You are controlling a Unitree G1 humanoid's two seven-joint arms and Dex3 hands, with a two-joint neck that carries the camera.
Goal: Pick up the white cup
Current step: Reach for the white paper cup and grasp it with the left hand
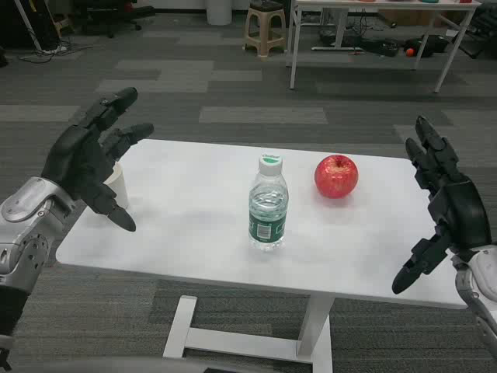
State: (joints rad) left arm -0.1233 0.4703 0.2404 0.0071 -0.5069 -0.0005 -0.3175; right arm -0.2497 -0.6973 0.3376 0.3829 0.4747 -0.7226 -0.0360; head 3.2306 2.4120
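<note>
Black-fingered left hand (89,159) hovers spread just before the white cup (119,184); right hand (444,206) waits, fingers apart.

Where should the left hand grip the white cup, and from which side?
Grip the white cup around its side wall, coming from the table's left edge. It stands upright there, mostly hidden behind the open left hand, with bare table toward the bottle.
</note>
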